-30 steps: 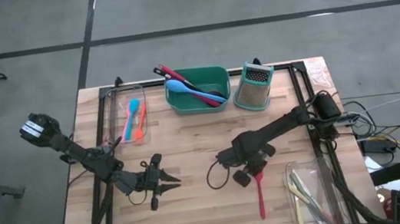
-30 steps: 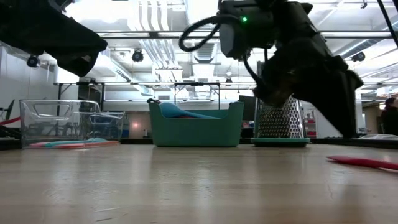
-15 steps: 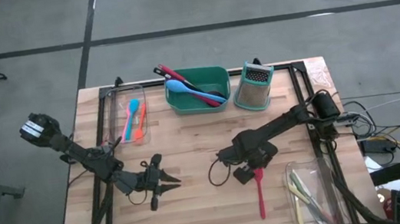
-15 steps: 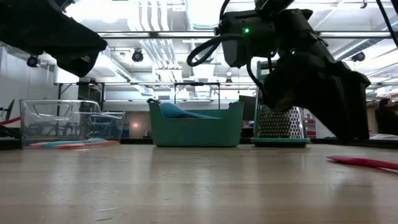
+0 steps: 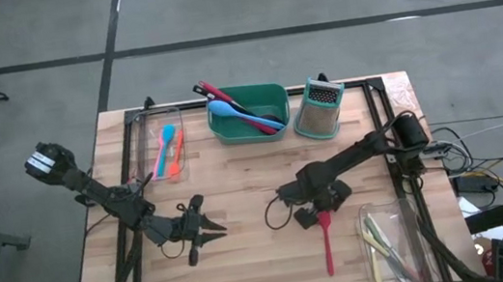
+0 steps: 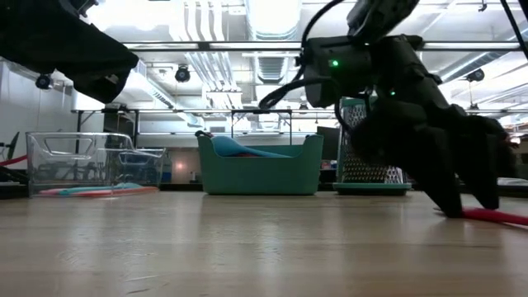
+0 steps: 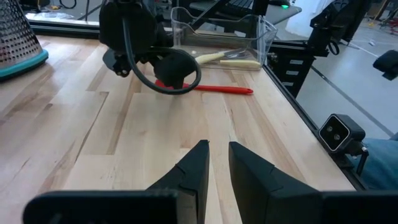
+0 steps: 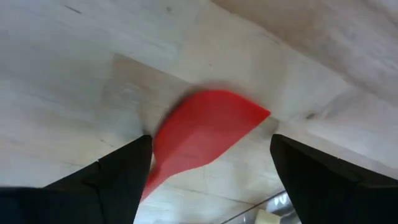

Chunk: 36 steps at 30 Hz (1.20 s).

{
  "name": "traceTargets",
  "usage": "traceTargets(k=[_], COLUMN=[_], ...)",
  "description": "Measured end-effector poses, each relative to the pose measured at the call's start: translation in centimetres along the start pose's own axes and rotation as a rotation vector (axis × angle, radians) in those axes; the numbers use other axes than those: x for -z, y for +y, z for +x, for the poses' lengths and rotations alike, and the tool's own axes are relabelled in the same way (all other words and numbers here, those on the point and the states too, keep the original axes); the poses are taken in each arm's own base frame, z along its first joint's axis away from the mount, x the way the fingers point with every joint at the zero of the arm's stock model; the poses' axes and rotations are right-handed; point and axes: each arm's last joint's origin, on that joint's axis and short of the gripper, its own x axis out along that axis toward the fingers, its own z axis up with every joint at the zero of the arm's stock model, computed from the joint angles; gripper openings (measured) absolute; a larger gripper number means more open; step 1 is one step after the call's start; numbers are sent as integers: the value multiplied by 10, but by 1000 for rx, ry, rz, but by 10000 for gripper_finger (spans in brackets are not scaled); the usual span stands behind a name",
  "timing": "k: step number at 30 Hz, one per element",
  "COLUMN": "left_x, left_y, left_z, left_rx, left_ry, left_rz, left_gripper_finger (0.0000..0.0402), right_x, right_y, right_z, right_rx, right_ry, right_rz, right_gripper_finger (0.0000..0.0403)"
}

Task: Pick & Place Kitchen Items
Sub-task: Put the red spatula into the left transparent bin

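A red spatula (image 5: 327, 245) lies flat on the wooden table, right of centre, its handle pointing to the near edge. It shows low at the right in the low view (image 6: 499, 217). My right gripper (image 5: 322, 213) stands open over its blade (image 8: 205, 134), fingers pointing down, one on either side. My left gripper (image 5: 216, 226) hovers left of centre, level, pointing to the table's right. Its fingers (image 7: 219, 155) stand a narrow gap apart with nothing between them. My right gripper's open fingers (image 8: 121, 177) come from above and stand astride the spatula's blade, which lies flat on the table. Whether either finger touches the blade's edge, I cannot tell.
At the far edge stand a teal tub (image 5: 270, 93) holding a blue spoon and red utensils, and a steel grater (image 5: 319, 111). A clear bin (image 5: 147, 145) at far left holds blue and orange utensils. Another clear bin (image 5: 410, 237) at near right holds yellow ones.
My right gripper has come down to the table over the spatula's blade, drifting slightly toward the right edge, and has opened from shut. The spatula has stayed where it was.
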Motion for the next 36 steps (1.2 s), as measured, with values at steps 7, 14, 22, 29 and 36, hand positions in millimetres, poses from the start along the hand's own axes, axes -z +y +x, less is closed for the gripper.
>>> traceTargets(k=[7, 14, 22, 29, 36], left_x=[0, 0, 0, 0, 1], left_y=[0, 0, 0, 0, 0], left_z=[0, 0, 0, 0, 0], left_rx=[-1, -1, -2, -2, -4], left_ry=[0, 0, 1, 1, 5], left_rz=[0, 1, 1, 1, 1], left_gripper_finger=[67, 67, 67, 67, 67], right_x=[-4, -5, -5, -4, -1], right_y=[-3, -8, -1, 21, 55], right_z=[13, 20, 14, -4, -43], right_rx=[-57, -57, -81, -163, -294], right_ry=[-1, 4, -22, -84, -269], right_rz=[21, 51, -33, -151, -296], right_gripper_finger=[288, 204, 81, 35, 18])
